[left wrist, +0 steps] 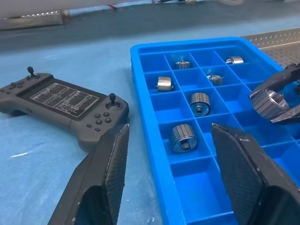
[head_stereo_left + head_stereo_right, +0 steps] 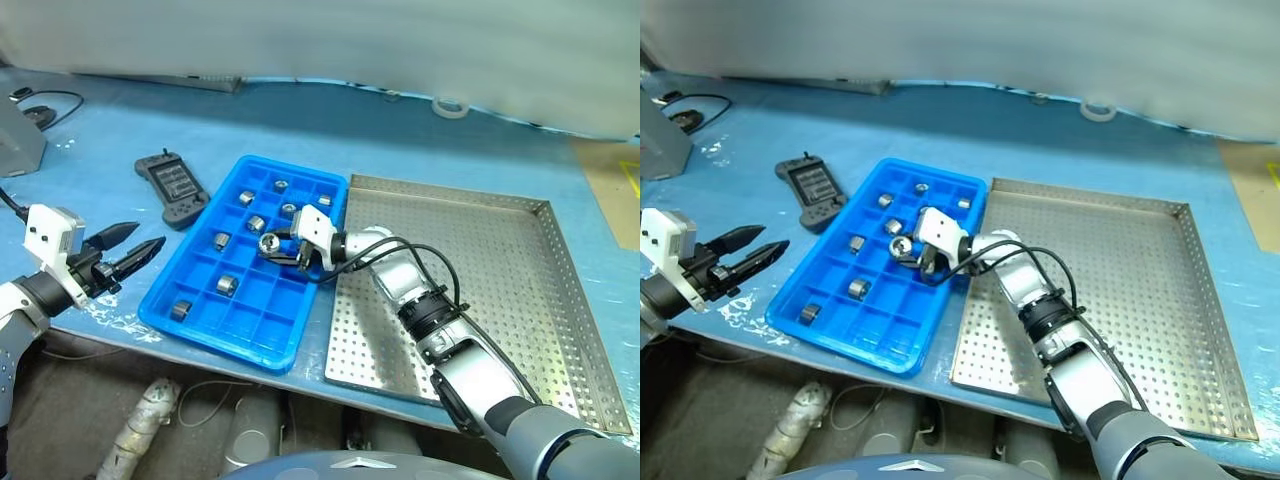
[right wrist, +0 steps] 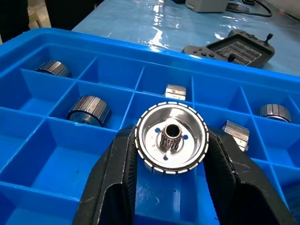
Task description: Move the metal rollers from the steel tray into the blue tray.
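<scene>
Nearly done: perforated silvery steel tray (image 2: 520, 300) bare, eight small silvery metal rollers (image 2: 227, 285) slotted in bright blue gridded plastic tray (image 2: 185, 325), right claw (image 3: 171, 187) clamping last roller (image 3: 171, 137) over it, left claw (image 1: 171, 183) half open, empty.

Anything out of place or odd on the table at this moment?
One thing: a dark handheld controller lies on the table beside the blue tray, unrelated to the sorting. Otherwise tidy: rollers sit one per compartment, the steel tray shows no rollers, and the right gripper holds a roller above the blue tray.
</scene>
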{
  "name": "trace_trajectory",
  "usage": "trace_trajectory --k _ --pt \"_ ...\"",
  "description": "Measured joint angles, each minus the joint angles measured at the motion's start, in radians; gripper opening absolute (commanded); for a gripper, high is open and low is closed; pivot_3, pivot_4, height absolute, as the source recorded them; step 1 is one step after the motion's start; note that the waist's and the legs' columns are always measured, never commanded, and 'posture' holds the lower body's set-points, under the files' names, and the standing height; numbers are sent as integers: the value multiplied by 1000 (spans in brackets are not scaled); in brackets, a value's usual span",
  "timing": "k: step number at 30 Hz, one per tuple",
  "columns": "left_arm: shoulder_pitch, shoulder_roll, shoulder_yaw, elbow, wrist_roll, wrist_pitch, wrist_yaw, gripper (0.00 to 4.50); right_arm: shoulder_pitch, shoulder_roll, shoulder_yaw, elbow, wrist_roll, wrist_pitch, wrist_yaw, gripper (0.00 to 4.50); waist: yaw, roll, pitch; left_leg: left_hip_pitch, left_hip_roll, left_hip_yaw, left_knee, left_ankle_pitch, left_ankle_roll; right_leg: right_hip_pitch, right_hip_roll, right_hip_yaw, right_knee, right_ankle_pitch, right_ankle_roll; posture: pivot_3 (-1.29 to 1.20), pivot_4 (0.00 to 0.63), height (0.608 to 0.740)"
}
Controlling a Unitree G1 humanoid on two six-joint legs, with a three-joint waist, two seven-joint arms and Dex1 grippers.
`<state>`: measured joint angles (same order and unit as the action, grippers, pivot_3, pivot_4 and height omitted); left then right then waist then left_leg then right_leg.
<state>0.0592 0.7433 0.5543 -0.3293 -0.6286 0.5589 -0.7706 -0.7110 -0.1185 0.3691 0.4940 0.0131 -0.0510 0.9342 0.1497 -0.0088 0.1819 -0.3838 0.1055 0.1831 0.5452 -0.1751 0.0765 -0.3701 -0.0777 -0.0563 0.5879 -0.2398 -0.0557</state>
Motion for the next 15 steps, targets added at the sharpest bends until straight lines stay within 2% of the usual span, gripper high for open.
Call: trace_trajectory --k 4,8,11,15 --pt "-65 10 -23 18 -4 1 -1 2884 1 10 0 3 -13 -3 -10 3660 1 -1 0 0 1 0 -1 1 -2 -1 1 0 0 0 0 209 150 740" --pt "-135 11 -94 58 -3 1 -13 2884 5 -7 -5 -23 -30 17 -47 3660 0 -1 0 0 1 0 -1 1 -2 -1 1 0 0 0 0 118 150 740" --pt "-215 3 -175 100 -2 2 -36 2884 50 -86 -35 -143 -27 76 -57 3660 0 -1 0 -1 0 0 -1 2 -3 0 1 1 -1 0 0 46 150 740" --pt "-330 -54 -327 167 3 6 -102 2884 166 -247 -148 -416 37 237 -40 3660 -17 -1 -1 -1 0 1 0 4 -7 1 1 4 -1 0 0 -68 150 740"
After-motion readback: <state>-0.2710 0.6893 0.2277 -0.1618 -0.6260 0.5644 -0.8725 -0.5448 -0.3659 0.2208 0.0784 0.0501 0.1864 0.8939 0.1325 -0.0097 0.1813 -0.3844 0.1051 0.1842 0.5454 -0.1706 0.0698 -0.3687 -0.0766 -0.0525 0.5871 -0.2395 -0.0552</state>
